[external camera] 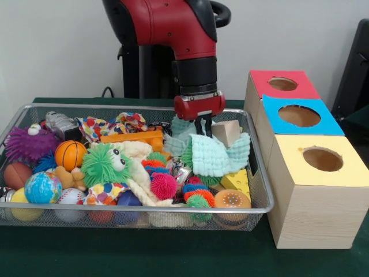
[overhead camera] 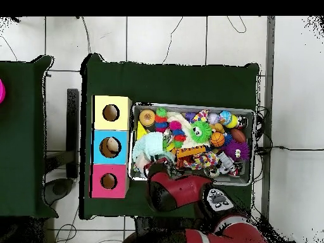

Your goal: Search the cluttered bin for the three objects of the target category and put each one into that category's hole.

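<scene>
The silver wire-mesh bin (external camera: 104, 105) is full of toys and stands left of three boxes. My gripper (external camera: 202, 130) hangs over the bin's right part. Its dark fingers are close together on the top edge of a mint-green knitted cloth (external camera: 214, 156), which drapes down from them onto the pile. In the overhead view the red arm (overhead camera: 174, 190) hides the gripper, and the cloth (overhead camera: 148, 146) shows at the bin's (overhead camera: 190, 106) left end beside the boxes. The boxes have a red top (external camera: 262, 81), a blue top (external camera: 277, 124) and a yellow top (external camera: 351, 173), each with a round hole.
The bin holds a green furry ball with eyes (external camera: 104, 164), an orange basketball (external camera: 70, 154), a purple spiky ball (external camera: 26, 144), a globe ball (external camera: 42, 187), a cheese wedge (external camera: 236, 182), a wooden block (external camera: 228, 131) and an orange block (external camera: 138, 137). Something pale lies in the blue hole (overhead camera: 111, 147).
</scene>
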Controlling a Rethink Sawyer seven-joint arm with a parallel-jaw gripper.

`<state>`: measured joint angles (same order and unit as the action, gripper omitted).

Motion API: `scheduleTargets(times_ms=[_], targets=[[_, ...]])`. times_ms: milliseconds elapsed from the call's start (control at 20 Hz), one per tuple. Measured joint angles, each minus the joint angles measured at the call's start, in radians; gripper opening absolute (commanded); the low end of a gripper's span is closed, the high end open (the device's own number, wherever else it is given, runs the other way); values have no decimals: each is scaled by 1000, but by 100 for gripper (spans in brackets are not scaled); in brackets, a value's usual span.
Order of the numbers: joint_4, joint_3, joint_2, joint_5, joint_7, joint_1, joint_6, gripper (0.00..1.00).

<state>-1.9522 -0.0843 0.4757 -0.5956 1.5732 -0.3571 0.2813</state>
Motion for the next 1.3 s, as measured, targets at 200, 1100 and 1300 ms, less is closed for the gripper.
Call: scheduleTargets(times_ms=[200, 1100, 1300], targets=[[0, 16, 32, -3, 0, 26, 0, 0], [0, -78, 293, -137, 0, -108, -175, 0], [1, -116, 330, -163, 0, -139, -203, 0]])
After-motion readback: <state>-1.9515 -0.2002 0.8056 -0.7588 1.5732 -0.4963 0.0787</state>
